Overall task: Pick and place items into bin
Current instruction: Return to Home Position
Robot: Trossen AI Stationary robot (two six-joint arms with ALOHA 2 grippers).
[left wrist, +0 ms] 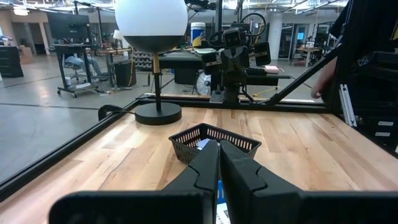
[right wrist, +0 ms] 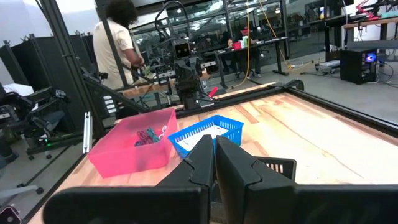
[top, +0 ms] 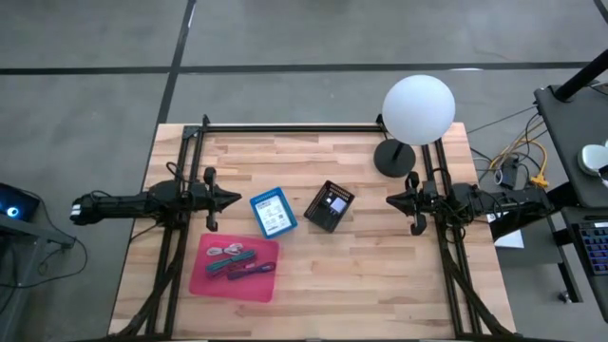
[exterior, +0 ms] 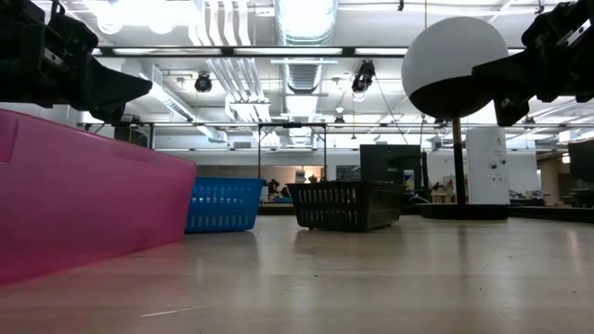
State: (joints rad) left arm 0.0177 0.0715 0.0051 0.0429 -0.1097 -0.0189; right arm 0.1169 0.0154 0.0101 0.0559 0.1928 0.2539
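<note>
Left gripper [top: 230, 199] and right gripper [top: 391, 199], clenched empty, flanked the black basket [top: 329, 205] on the wooden table [top: 380, 275]; a person [right wrist: 115, 43] stood beyond.

A white globe lamp [top: 418, 109] stands on the wooden table [top: 380, 275] near one corner.

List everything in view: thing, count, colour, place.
table: one, light wood, under both arms.
pink bin: one, pink, beside the left arm.
small items: a few, teal and dark, inside the pink bin.
blue bin: one, blue, mid-table, white contents inside.
black basket: one, black, just right of the blue bin.
globe lamp: one, white on a black stand, table edge near the right arm.
person: one, light shirt, beyond the table's left side.
left gripper: shut, left of the blue bin.
right gripper: shut, right of the basket.
</note>
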